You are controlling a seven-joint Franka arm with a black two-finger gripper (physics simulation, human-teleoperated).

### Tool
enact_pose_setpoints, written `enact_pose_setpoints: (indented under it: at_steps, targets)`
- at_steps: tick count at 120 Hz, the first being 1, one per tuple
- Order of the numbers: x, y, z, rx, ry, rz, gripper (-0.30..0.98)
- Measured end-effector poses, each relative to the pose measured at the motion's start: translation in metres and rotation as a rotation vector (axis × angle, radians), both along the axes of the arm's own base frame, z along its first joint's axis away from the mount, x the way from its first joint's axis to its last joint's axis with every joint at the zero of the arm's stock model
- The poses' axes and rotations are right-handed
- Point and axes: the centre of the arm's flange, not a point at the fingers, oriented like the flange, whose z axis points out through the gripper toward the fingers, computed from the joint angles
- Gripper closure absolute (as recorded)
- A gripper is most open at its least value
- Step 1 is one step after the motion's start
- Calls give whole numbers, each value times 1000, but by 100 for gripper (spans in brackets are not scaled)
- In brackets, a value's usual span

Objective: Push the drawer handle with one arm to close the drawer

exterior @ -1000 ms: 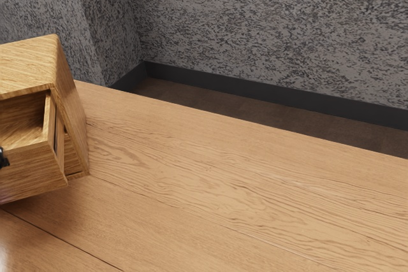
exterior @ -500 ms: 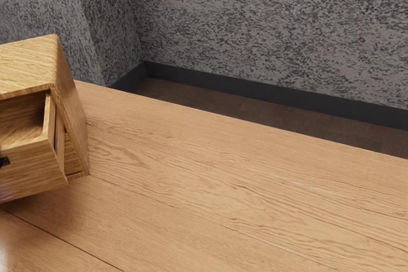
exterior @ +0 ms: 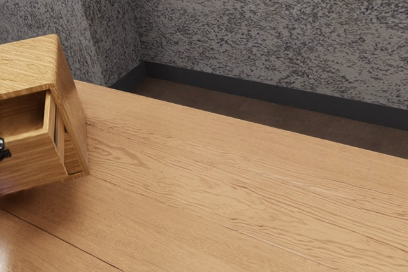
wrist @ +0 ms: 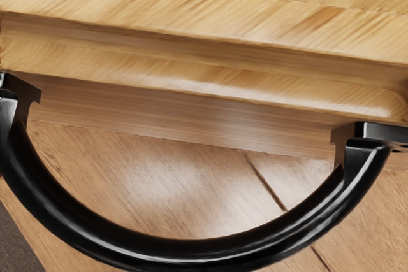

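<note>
- The drawer (exterior: 32, 160) sits a little further in than it did half a second ago — its front has drawn closer to the cabinet (exterior: 32, 62), and less of its inside shows
- Between the two earlier exterior pictures it barely shifted, so I read this as the push beginning to take effect
- It is still well out all the same; I can see into it under the cabinet's top, so the task is under way and not finished
- The cabinet holds its place on the table (exterior: 223, 176), which suggests the push is going into the drawer and not the whole box
- In the wrist view the curved black handle (wrist: 191, 254) bows out from the wood, close to my hand, both its ends at the drawer front
- At the exterior view's left edge there is a black piece, probably part of that handle, though too little shows to be sure
- I can't make out how my gripper's jaws stand, or whether they touch the handle
- Next I'd keep pressing straight inward — an off-centre push could slip or make the drawer bind
</note>
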Motion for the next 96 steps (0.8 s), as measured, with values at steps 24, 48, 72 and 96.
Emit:
enact_pose_setpoints:
  at_steps: [24,48,72,96]
  targets:
    - [8,15,-2,11,-13,9,79]
    - [16,35,-1,13,-33,18,79]
    - [26,47,9,27,-64,8,79]
    - [37,58,10,38,-71,3,79]
